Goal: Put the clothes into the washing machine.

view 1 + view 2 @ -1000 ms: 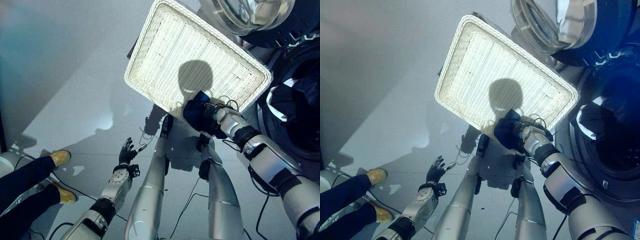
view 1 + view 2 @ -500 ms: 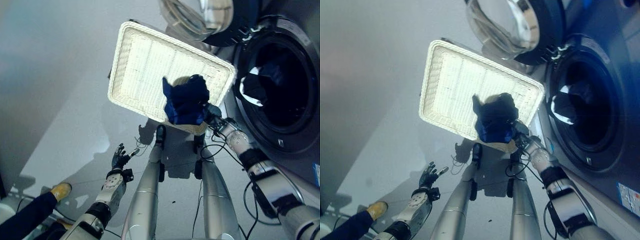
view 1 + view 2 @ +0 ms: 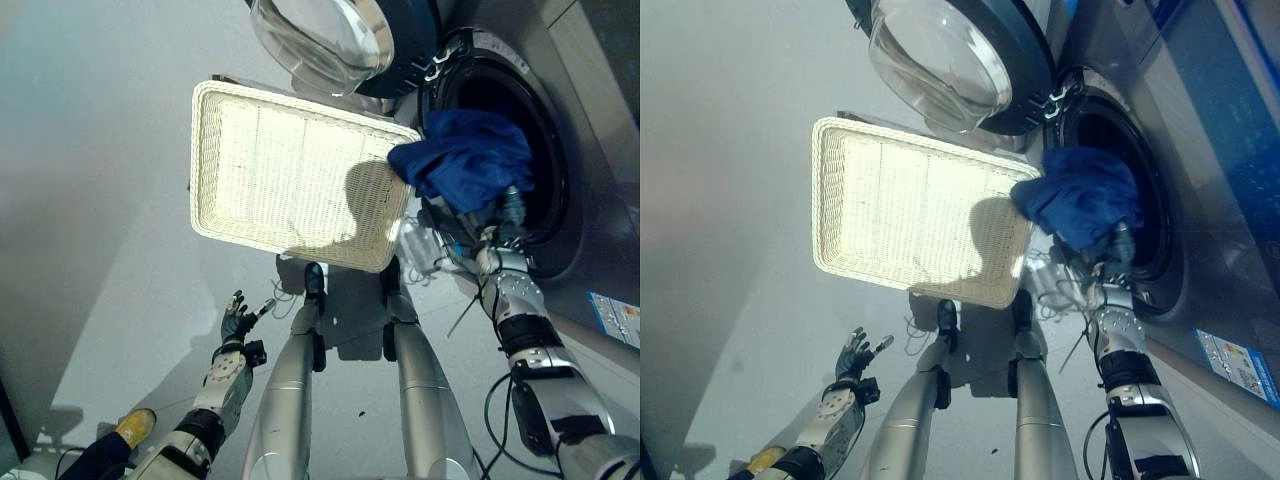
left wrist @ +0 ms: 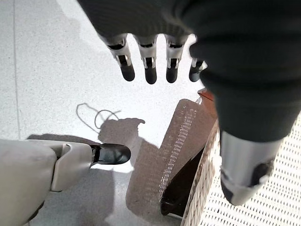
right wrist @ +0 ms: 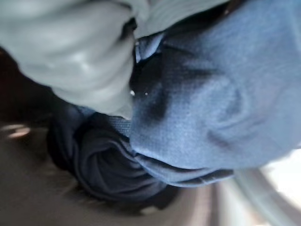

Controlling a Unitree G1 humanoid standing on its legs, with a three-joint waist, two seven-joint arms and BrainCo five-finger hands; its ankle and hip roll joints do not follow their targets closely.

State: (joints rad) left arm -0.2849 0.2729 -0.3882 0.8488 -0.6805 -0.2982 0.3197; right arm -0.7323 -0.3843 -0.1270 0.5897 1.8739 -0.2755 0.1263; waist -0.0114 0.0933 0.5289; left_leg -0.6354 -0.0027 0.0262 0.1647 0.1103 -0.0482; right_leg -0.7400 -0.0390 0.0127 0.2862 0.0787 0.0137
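Blue cloth garment (image 3: 468, 157), bunched, was held up by the right hand (image 3: 497, 222) at the mouth of the washing machine (image 3: 560, 120), its folds draped over the hand and across the lower edge of the round drum opening (image 3: 545, 170). Right wrist view showed the same blue fabric pressed close against the hand, with a pale, ribbed part of the hand beside it and darker folds (image 5: 103, 165) beyond; the fingers were buried in the cloth, so whether they were curled round it could not be told. Round glass door (image 3: 322, 40) of the machine stood swung open, above and to the left of the right hand. White wicker basket (image 3: 215, 170), rectangular and shallow, lay on the pale grey floor (image 3: 100, 250) to the left of the right hand, its far right corner just beside the hanging garment. Left hand (image 3: 236, 322) hung low, well apart from the basket's front rim and far from the machine, with fingers (image 4: 150, 70) straight and spread, holding nothing; in the left wrist view its thumb (image 4: 242, 174) stood apart from the fingers, and a corner of the basket showed past them. A person's yellow shoe (image 3: 134, 427) and dark trouser leg (image 3: 100, 460) showed near the left arm, on the side away from the basket.
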